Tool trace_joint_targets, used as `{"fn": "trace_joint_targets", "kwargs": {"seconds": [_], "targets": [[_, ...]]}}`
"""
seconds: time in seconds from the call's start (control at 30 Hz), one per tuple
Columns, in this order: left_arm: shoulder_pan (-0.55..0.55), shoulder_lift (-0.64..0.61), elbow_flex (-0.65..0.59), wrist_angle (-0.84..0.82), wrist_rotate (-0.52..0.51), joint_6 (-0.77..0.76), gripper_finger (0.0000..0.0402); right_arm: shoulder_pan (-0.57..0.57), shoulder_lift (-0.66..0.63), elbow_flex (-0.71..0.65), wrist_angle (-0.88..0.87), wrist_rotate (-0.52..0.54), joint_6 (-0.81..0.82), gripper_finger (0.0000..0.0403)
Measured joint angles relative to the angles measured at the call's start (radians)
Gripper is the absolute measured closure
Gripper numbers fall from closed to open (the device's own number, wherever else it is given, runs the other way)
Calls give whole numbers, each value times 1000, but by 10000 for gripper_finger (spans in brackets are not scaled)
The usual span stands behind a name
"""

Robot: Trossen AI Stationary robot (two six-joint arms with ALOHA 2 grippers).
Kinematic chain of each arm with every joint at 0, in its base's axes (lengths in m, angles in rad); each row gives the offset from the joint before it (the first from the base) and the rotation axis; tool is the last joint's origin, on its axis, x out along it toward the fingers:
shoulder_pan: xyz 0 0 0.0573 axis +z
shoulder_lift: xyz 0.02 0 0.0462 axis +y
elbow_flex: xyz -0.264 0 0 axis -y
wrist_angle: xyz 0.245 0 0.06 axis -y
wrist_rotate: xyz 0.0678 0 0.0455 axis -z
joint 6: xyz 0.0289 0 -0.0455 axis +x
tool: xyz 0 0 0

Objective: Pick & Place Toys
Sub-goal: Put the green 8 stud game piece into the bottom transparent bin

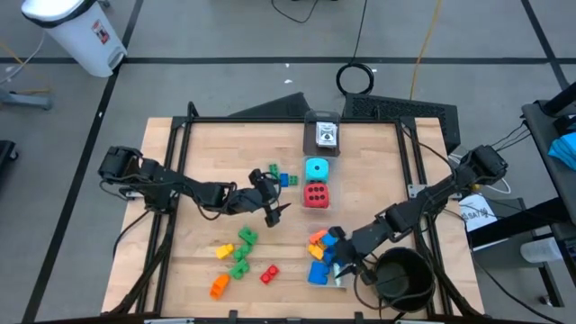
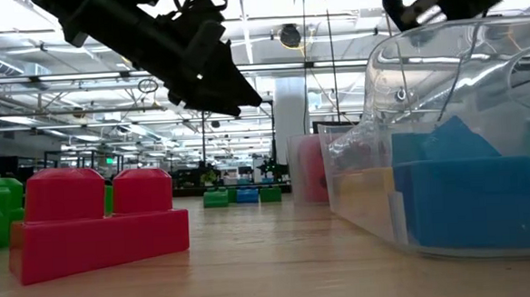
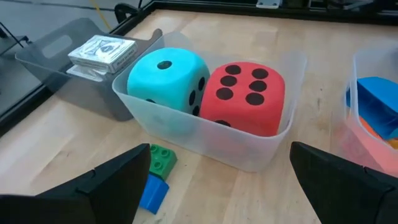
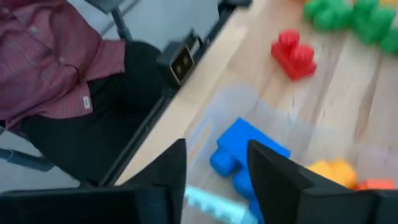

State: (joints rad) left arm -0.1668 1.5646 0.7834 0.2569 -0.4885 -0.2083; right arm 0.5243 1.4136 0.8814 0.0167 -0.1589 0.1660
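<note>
My left gripper is open and empty above the table's middle, in front of a clear box that holds the cyan die and the red die. A green brick on a blue one lies just before it. My right gripper is open over the near right corner of a second clear box of blue, orange and yellow bricks. A blue brick lies in that box below its fingers. White cards lie in a grey box at the far edge.
Loose bricks lie at the near left: yellow, green, red, orange. The black bowl stands right of my right gripper. A person in a red shirt is beyond the table's near edge.
</note>
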Motion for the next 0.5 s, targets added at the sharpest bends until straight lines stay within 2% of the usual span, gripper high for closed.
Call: {"fn": "trace_joint_targets", "kwargs": {"seconds": [0.17,0.4,0.5], "targets": [[32,0,0,-4,-35,-111,11,-28,0,0,72,1,-73,226],[191,20,0,-124,-50,-321,11,-92,0,0,80,1,-80,216],[247,74,-1,-78,11,-279,11,-112,0,0,77,1,-75,220]]}}
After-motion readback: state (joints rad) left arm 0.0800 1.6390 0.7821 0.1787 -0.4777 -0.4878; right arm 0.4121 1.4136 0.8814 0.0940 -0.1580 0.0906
